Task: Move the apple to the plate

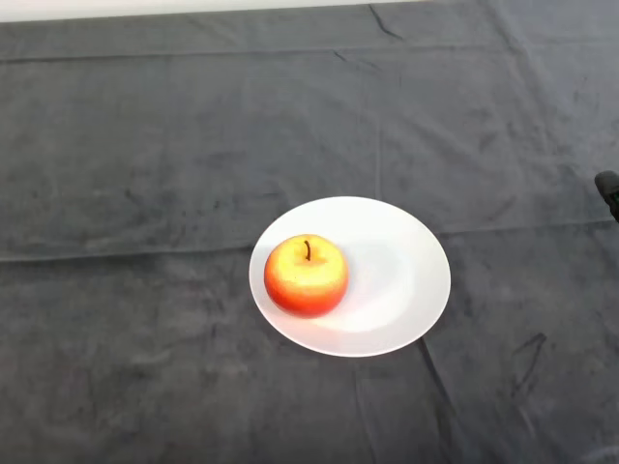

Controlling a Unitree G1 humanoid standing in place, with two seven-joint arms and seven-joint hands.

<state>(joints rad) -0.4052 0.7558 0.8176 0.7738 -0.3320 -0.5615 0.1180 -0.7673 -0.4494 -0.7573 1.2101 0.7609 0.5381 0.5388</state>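
Observation:
A red and yellow apple (307, 276) stands upright, stem up, on the left part of a white round plate (401, 280). The plate lies on the dark cloth a little right of the middle of the head view.
The dark cloth (145, 174) covers the whole table and has a few folds. The table's far edge (193, 12) runs along the top of the view. A small black object (608, 189) shows at the right edge.

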